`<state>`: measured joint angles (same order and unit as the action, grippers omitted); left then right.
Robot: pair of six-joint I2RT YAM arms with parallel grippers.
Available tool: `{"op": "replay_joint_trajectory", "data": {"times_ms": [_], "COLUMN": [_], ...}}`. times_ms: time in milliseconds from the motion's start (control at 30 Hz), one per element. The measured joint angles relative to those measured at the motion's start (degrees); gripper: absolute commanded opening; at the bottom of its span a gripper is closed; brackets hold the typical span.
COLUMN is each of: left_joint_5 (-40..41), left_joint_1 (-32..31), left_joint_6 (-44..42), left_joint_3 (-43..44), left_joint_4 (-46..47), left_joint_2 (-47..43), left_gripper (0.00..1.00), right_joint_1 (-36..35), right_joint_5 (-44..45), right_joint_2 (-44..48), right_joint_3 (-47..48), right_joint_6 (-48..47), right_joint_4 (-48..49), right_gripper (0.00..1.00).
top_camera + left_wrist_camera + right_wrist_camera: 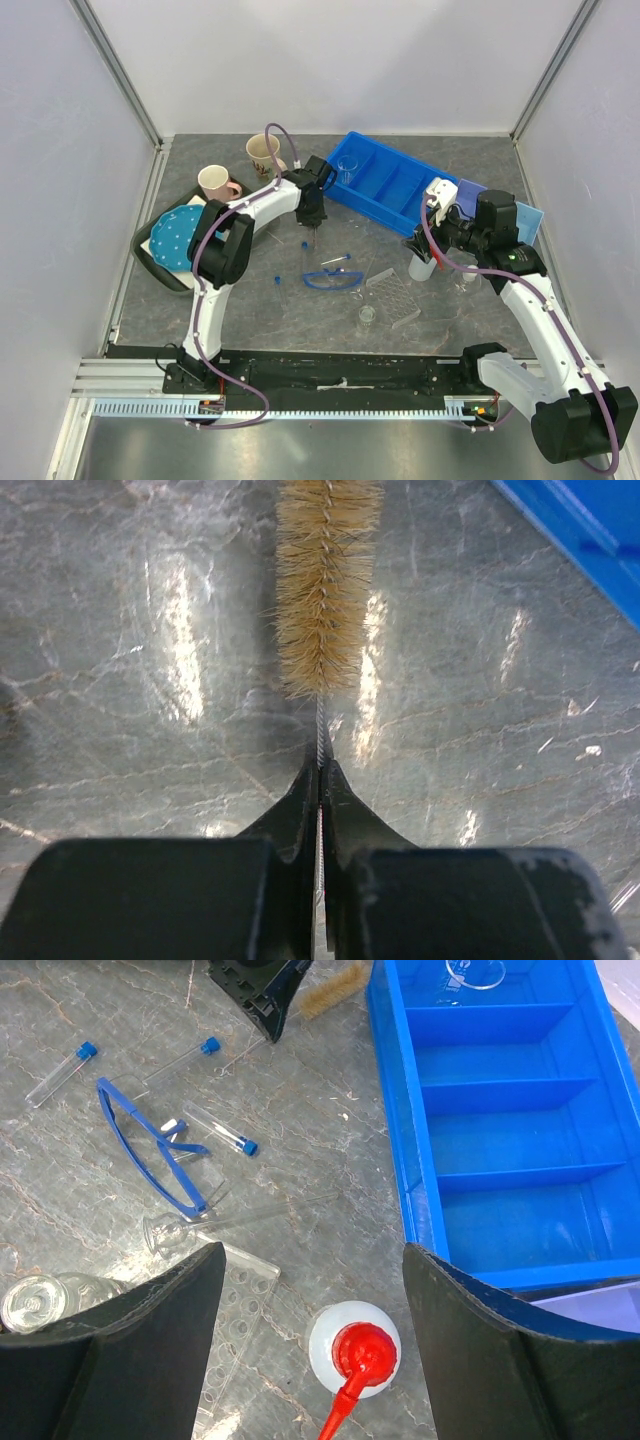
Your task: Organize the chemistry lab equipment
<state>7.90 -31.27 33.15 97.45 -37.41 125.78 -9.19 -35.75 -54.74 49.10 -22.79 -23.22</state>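
The left claw [320, 765] was closed tight on the twisted wire stem of the test-tube brush [325, 590], just below the bristles. The tuft was thus left free, pointing away over the worktop [120, 680]. Whether the brush was lifted clear could not be told. The grip was judged to be meant for carrying it to the blue divided tray [392, 1110] just to its right, where one glass beaker [475, 972] was seen in the far compartment.

The right claw [312, 1260] was held wide open with nothing in it, above the upright white squeeze bottle [352, 1350] near the tray's near corner. Left of the bottle, the clear tube rack [235, 1330], the blue-framed goggles [150, 1150] and three blue-capped tubes [220, 1130] were scattered. The tray's wall was judged the one obstacle for the brush.
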Motion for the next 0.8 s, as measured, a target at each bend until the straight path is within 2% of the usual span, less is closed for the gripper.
{"op": "replay_joint_trajectory", "data": {"times_ms": [167, 533, 700, 800], "left_joint_5": [-0.57, -6.1, -11.54, -14.86], "left_joint_1": [0.02, 0.0, 0.0, 0.0], "left_joint_6": [-0.42, -5.22, -9.68, -12.17], "left_joint_3": [-3.52, -12.85, -12.81, -9.57], "left_joint_4": [0.09, 0.11, 0.02, -1.16], "left_joint_2": [-3.37, -18.23, -21.09, -20.41], "left_gripper": [0.02, 0.02, 0.02, 0.02], "right_joint_1": [0.0, 0.0, 0.0, 0.04], "right_joint_5": [0.0, 0.0, 0.02, 0.09], "right_joint_2": [0.0, -0.11, -0.13, -0.35], "right_joint_3": [0.0, 0.0, 0.0, 0.0], "right_joint_6": [-0.04, -0.22, -0.24, -0.26], "right_joint_4": [0.0, 0.0, 0.0, 0.0], "right_gripper": [0.79, 0.79, 0.79, 0.79]}}
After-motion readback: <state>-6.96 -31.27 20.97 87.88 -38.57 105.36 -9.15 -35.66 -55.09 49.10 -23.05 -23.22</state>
